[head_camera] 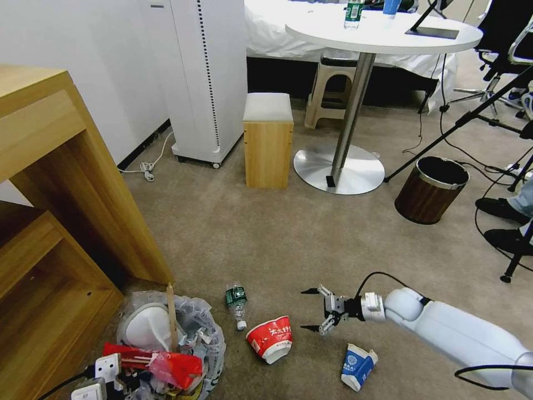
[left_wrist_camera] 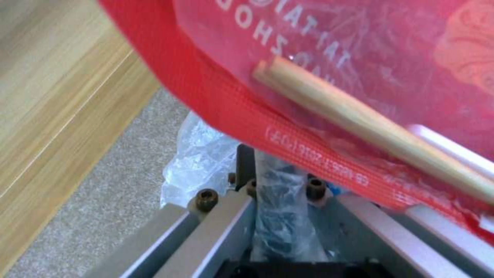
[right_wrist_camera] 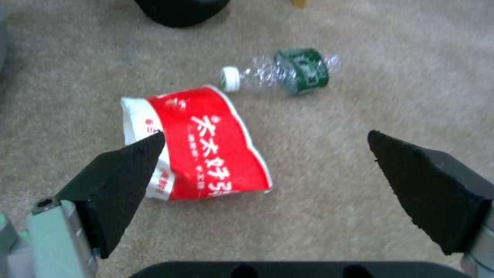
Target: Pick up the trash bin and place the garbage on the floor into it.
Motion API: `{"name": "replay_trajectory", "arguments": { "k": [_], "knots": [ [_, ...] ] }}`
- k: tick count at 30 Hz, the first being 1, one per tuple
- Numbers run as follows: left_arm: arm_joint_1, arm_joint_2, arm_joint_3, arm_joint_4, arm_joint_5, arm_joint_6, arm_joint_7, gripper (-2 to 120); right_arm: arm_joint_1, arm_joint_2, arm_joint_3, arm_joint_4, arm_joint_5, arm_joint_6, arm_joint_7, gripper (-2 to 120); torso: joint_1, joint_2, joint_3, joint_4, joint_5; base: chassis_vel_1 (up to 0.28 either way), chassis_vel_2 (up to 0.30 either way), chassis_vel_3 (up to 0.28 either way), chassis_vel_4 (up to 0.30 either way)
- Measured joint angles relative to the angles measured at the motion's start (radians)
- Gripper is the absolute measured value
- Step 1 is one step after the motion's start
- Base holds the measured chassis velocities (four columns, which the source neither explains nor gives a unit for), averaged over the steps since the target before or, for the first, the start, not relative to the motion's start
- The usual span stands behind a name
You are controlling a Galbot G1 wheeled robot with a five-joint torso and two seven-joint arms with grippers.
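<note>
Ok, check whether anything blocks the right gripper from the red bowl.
Nothing visible does. The right gripper is open beside the red bowl, with bare carpet between them; the bottle lies beyond the bowl.

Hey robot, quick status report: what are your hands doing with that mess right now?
Right gripper open, low beside red-white paper bowl. Left gripper clamped on trash bin bag rim. Bottle, carton on floor. Path to bowl clear.
</note>
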Motion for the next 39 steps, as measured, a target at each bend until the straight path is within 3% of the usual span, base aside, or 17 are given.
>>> {"name": "replay_trajectory", "arguments": {
  "k": [7,12,19,28,39],
  "knots": [
    [-0.005,-0.009,-0.002,0.015,0.008,-0.003,-0.001,0,-0.028,0.115,-0.003,-0.137,-0.003,0.016,0.019,100,0.0,0.0,0.0,0.0002,0.0001,0.0,0.0,0.0,0.0],
    [-0.004,-0.007,-0.002,0.017,0.009,-0.003,-0.001,0,-0.037,0.153,-0.012,-0.169,0.005,0.017,0.032,100,0.0,0.0,0.0,0.0002,0.0,0.0,0.0,0.0,0.0],
    [-0.006,-0.002,0.0,0.024,0.008,-0.003,-0.002,0,-0.055,0.164,-0.04,-0.148,0.03,0.015,0.022,100,0.0,0.0,0.0,0.0001,0.0,0.0,0.0,0.0,0.0],
    [-0.01,0.005,0.002,0.03,0.005,-0.004,-0.002,0,-0.05,0.205,-0.063,-0.226,0.026,0.044,-0.02,100,0.0,0.0,0.0,0.0,-0.0001,0.0,0.0,0.0,0.0],
    [-0.016,0.002,0.007,0.04,0.009,-0.007,0.003,0,-0.045,0.258,-0.085,-0.279,0.005,0.045,0.01,100,0.0,0.0,0.0,0.0001,0.0,0.0,0.0,0.0,0.0]
  ]
}}
